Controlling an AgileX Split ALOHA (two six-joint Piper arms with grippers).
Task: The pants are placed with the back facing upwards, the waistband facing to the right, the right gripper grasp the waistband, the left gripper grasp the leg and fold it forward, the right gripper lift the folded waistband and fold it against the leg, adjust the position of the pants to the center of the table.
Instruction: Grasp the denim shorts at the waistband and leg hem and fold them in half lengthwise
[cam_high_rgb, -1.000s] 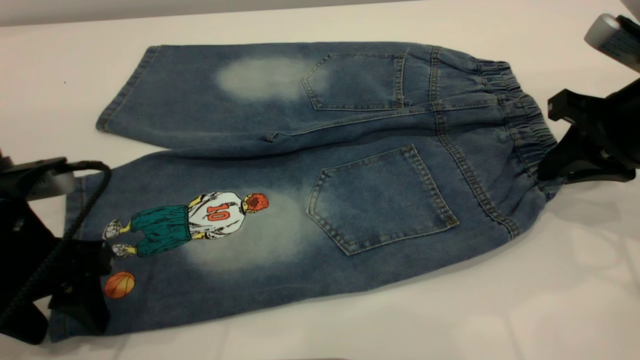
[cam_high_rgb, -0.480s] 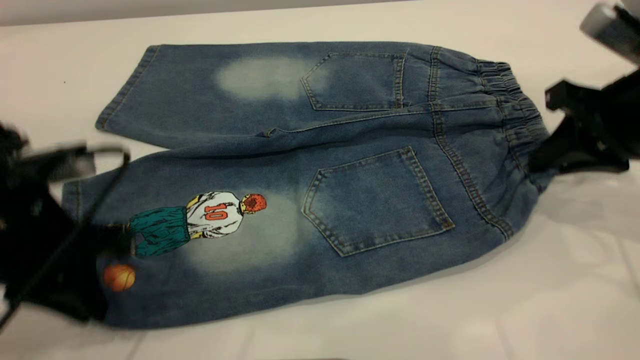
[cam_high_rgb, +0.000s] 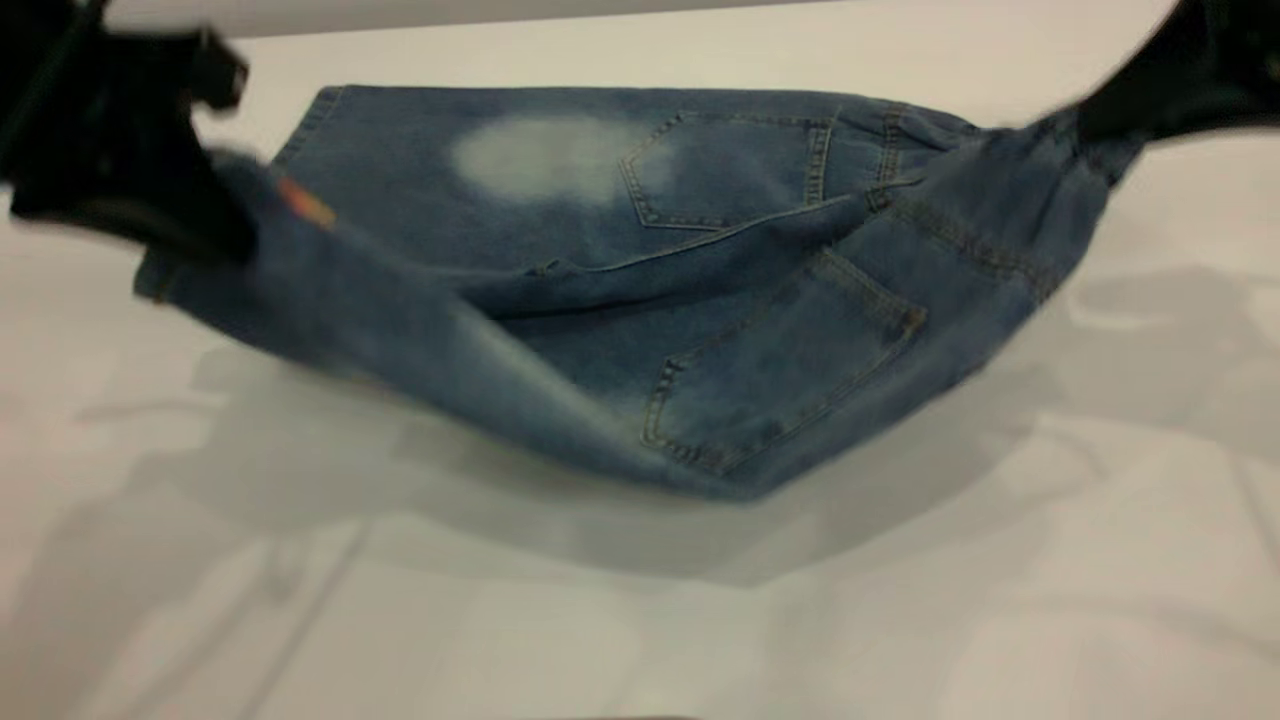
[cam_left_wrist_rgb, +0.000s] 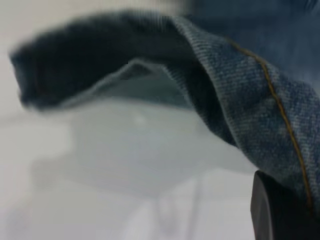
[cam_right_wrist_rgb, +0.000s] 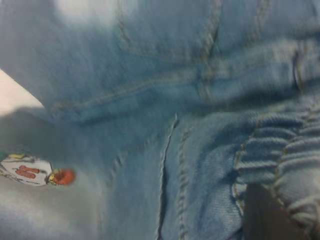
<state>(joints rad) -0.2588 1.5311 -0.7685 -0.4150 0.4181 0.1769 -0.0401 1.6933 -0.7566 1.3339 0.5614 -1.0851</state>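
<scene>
Basically table (cam_high_rgb: 900, 600) under pants (cam_high_rgb: 560, 170), whose near half hangs lifted above it. Printed leg (cam_high_rgb: 330, 290) pinched tight in left gripper (cam_high_rgb: 215, 225); waistband (cam_right_wrist_rgb: 285, 160) end clamped in right gripper (cam_high_rgb: 1110, 125), both raised.

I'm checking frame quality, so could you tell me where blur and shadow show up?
Exterior view: both claws, left and right, smear; a soft shadow lies on the table under the lifted pants. Both wrist views: denim soft.

Left gripper (cam_high_rgb: 215, 215) is raised at far left, clamped on cloth; right gripper (cam_high_rgb: 1110, 130) likewise at far right.
</scene>
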